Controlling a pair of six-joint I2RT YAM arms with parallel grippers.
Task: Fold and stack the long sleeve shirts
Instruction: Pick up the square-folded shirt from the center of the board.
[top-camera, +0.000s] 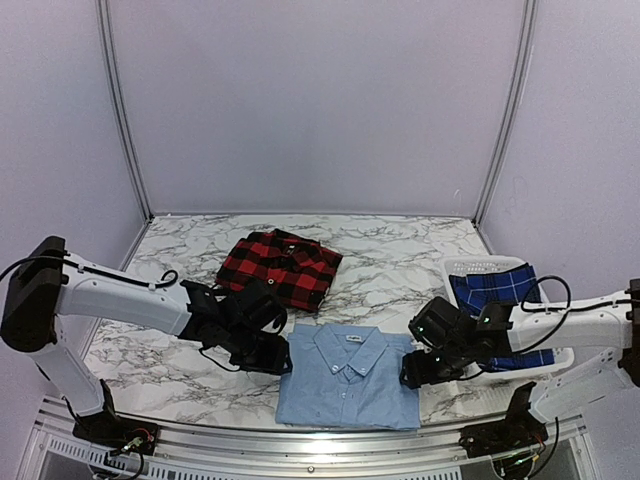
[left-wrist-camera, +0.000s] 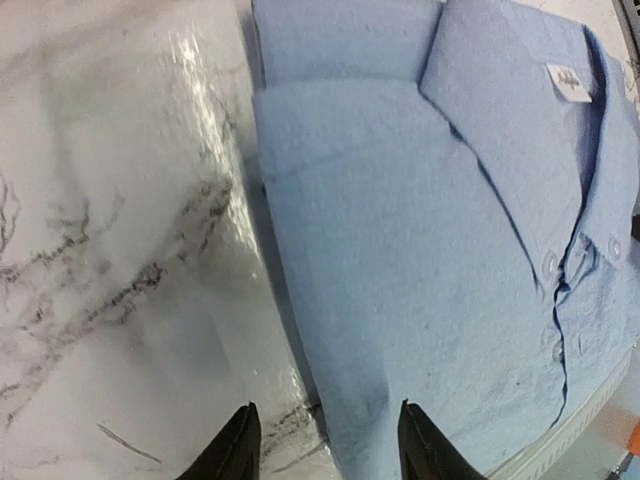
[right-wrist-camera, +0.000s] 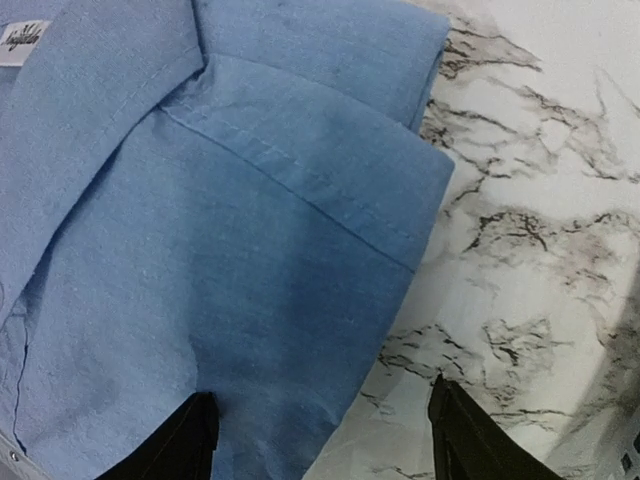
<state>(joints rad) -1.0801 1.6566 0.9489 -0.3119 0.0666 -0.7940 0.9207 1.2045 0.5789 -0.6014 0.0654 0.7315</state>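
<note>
While your left gripper (left-wrist-camera: 327, 420) and right gripper (right-wrist-camera: 320, 405) flank the folded light blue shirt (top-camera: 348, 380) at the marble table's (top-camera: 400, 260) near edge, both spread apart, pinching only its top layer could unravel the folds on lifting.

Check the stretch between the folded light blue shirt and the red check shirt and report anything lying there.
Nothing visible lies there: only bare marble table shows between the light blue shirt and the red-and-black check shirt. The left arm's jaws stand open at the blue shirt's left edge, just beside that stretch.
</note>
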